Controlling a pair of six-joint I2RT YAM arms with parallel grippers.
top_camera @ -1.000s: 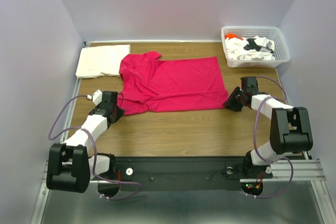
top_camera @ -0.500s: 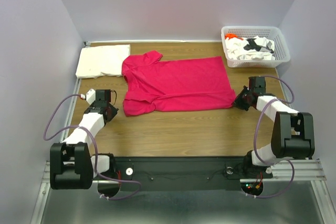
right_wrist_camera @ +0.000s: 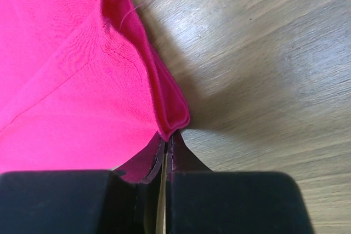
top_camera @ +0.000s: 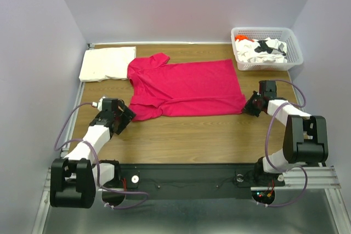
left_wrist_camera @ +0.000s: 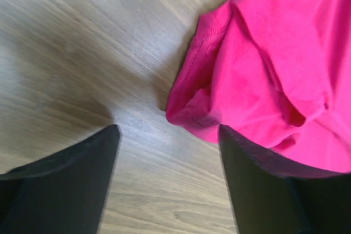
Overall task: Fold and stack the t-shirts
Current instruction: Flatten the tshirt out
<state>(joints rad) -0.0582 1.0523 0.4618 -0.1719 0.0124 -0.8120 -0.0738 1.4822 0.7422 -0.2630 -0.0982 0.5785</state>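
The bright magenta-red cotton t-shirt lay spread on the wooden table. The right hand pinched its hem corner tight, apparently anchoring it, while the left hand gaped empty beside the bunched sleeve.

The left arm and the right arm have white links between bulky black joint housings. A thin purple cable loops beside each one. The fingers of the left tool are matte black, maybe padded. Small red and green lights glow near the right base.
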